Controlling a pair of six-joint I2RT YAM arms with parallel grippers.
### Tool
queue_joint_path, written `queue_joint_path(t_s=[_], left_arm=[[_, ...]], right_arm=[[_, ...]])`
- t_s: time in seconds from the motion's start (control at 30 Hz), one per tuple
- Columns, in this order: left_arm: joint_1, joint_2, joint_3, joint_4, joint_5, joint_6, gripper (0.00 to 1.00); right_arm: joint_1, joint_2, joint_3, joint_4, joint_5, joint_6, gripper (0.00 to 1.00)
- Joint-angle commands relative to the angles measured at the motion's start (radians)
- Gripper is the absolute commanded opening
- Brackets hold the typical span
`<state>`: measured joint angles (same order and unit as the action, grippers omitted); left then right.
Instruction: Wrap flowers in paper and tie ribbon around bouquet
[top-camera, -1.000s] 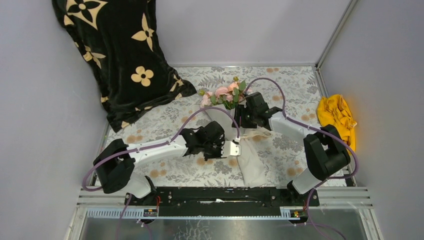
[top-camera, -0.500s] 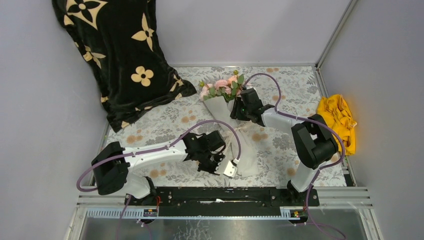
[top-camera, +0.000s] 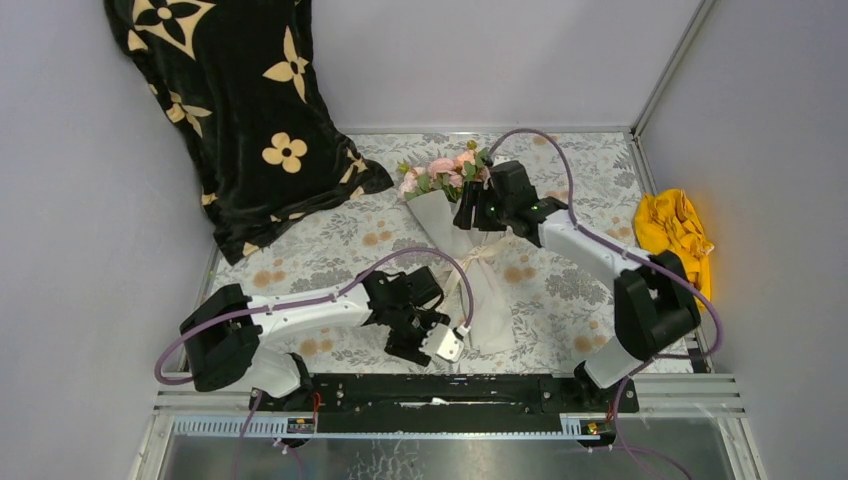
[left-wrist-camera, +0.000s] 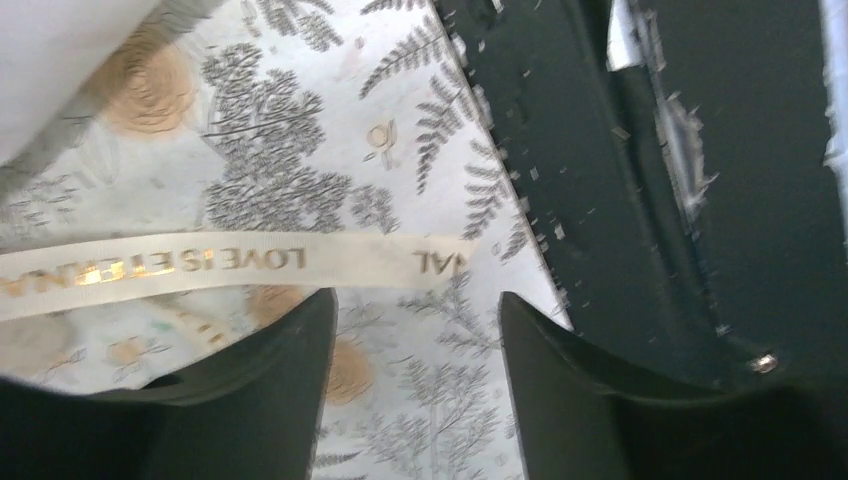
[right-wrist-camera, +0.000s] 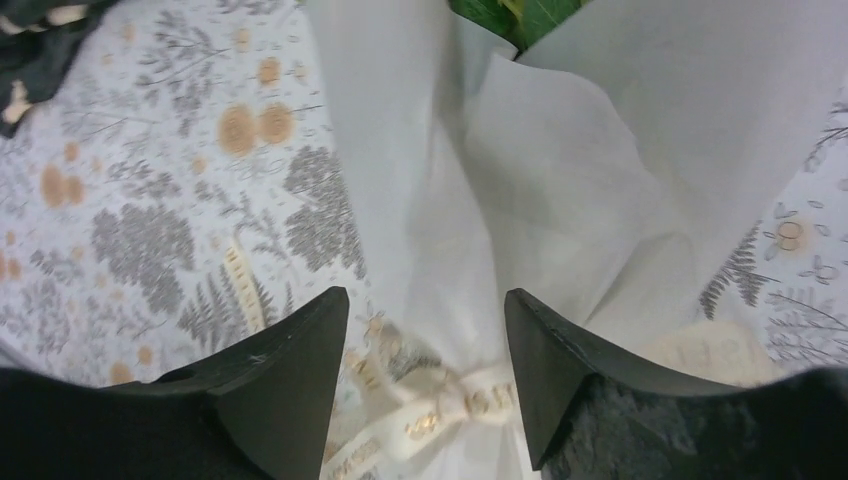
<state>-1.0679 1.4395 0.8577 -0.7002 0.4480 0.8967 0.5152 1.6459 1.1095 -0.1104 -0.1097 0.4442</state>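
While my left tool (left-wrist-camera: 415, 300) gapes empty over the ribbon (left-wrist-camera: 200, 262), my right tool (right-wrist-camera: 425, 295) gapes over the bouquet (top-camera: 445, 225), toward twelve o'clock.

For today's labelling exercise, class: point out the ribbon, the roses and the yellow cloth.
ribbon (left-wrist-camera: 230, 262), left wrist view, on its gold-lettered stretch.
roses (top-camera: 443, 167), top view, on a pink bloom.
yellow cloth (top-camera: 675, 228), top view, on its crumpled middle.

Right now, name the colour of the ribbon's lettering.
Gold lettering on the narrow cream satin ribbon, clearest in the left wrist view.
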Motion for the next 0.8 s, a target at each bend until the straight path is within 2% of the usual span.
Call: queue_joint_path(t_s=[0.0, 0.03, 0.07, 0.17, 0.2, 0.27, 0.3, 0.33, 0.37, 0.43, 0.57, 0.67, 0.77], left_arm=[[0.053, -0.037, 0.062, -0.043, -0.042, 0.037, 0.75], [0.077, -0.042, 0.073, -0.087, -0.033, 0.061, 0.88], [0.097, -0.051, 0.079, -0.125, -0.021, 0.092, 0.95], [0.179, -0.092, 0.07, -0.125, -0.004, 0.124, 0.95], [0.223, -0.093, 0.07, -0.056, 0.01, 0.061, 0.92], [0.309, -0.046, 0.089, 0.162, 0.007, -0.146, 0.63], [0.341, -0.009, 0.102, 0.252, -0.01, -0.248, 0.52], [0.367, 0.018, 0.106, 0.33, -0.03, -0.317, 0.47], [0.384, 0.035, 0.097, 0.406, -0.041, -0.357, 0.46], [0.393, 0.052, 0.063, 0.535, -0.053, -0.396, 0.52], [0.392, 0.132, 0.044, 0.684, -0.051, -0.48, 0.55], [0.378, 0.165, -0.001, 0.746, -0.053, -0.402, 0.64], [0.375, 0.204, -0.008, 0.778, -0.088, -0.359, 0.65]], right_arm=[[0.002, -0.171, 0.072, -0.141, -0.047, -0.093, 0.68], [0.002, -0.195, 0.074, -0.177, -0.034, -0.107, 0.69], [-0.001, -0.218, 0.073, -0.213, -0.012, -0.118, 0.7], [-0.042, -0.317, 0.021, -0.282, 0.079, -0.112, 0.72], [-0.074, -0.352, -0.021, -0.275, 0.099, -0.094, 0.73], [-0.174, -0.413, -0.121, -0.209, 0.082, -0.034, 0.72], [-0.215, -0.432, -0.175, -0.157, 0.052, -0.003, 0.71], [-0.24, -0.438, -0.227, -0.11, 0.034, 0.022, 0.7], [-0.254, -0.43, -0.249, -0.077, 0.03, 0.036, 0.69], [-0.262, -0.382, -0.255, -0.044, 0.025, 0.044, 0.69], [-0.278, -0.275, -0.243, 0.011, -0.008, 0.069, 0.69], [-0.282, -0.234, -0.264, 0.075, -0.011, 0.105, 0.68], [-0.282, -0.193, -0.272, 0.1, -0.012, 0.12, 0.68]])
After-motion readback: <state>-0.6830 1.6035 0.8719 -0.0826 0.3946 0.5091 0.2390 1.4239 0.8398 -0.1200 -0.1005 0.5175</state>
